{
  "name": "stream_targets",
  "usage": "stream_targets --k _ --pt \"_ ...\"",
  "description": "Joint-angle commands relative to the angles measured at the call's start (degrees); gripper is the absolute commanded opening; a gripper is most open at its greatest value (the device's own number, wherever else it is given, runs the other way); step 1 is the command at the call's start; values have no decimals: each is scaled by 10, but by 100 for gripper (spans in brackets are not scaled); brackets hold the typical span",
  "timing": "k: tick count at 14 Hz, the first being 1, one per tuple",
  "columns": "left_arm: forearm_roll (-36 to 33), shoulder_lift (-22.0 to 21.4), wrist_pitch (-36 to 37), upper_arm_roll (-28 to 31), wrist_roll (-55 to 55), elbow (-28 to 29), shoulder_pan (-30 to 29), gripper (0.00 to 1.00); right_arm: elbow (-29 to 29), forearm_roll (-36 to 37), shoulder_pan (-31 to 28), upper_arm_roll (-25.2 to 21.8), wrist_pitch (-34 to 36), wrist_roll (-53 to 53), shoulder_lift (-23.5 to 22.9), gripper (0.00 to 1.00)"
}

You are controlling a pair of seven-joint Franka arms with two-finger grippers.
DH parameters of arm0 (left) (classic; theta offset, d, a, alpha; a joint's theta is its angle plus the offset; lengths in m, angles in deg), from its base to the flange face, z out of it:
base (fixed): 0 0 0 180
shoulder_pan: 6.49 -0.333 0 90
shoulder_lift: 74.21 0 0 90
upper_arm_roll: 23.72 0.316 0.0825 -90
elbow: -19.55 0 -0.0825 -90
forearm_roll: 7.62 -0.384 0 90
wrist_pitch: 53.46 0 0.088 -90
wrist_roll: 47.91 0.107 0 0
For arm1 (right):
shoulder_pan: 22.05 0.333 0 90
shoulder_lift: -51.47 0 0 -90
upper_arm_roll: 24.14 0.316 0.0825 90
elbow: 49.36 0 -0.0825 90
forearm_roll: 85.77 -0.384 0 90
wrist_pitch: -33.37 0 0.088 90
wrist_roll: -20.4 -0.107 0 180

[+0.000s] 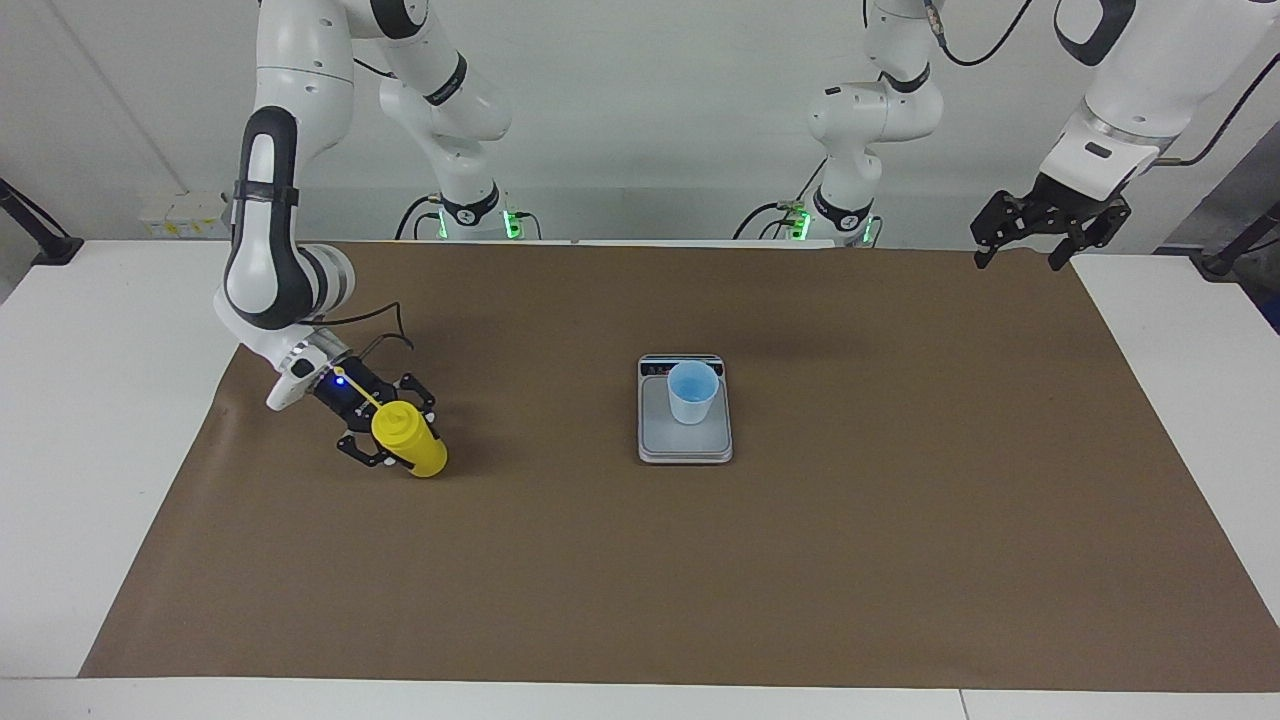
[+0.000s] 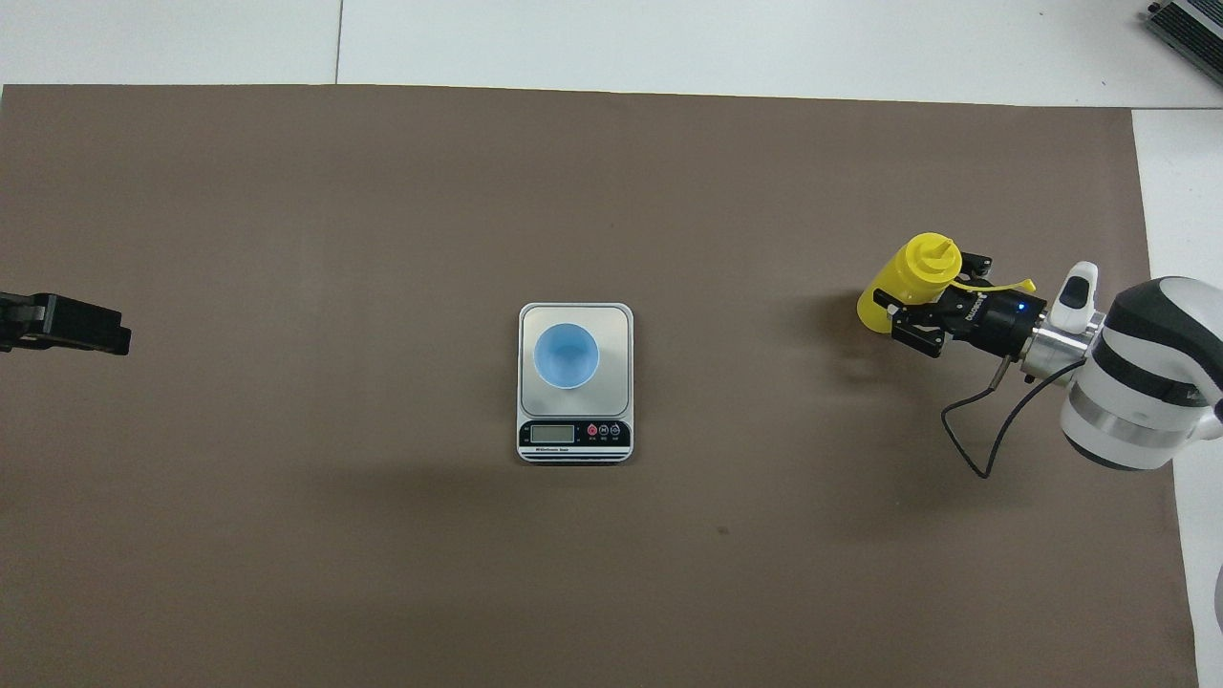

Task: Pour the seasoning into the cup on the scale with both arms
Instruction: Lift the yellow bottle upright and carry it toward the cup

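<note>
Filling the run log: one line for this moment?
right end effector: shut on yellow bottle | left end effector: open, waiting | cup: on scale

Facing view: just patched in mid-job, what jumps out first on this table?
The yellow seasoning bottle stands out, tilted in the shut right gripper toward the right arm's end of the brown mat. At the mat's middle, the pale blue cup stands upright on the silver scale. The left gripper waits open, raised over the mat's edge at the left arm's end.
</note>
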Motion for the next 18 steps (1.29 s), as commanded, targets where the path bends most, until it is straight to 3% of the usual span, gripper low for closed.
stream_targets --k 1,5,13,18 --pt "7 -16 3 0 3 15 -4 100 20 -7 14 3 -31 -26 17 36" --pt "7 -16 3 0 3 15 -4 100 40 18 38 2 -48 -81 38 36" --pt "7 -16 3 0 3 15 -4 100 149 245 110 2 -72 -351 42 36" --pt "7 -16 3 0 3 15 -4 100 179 345 156 2 -77 -439 42 36"
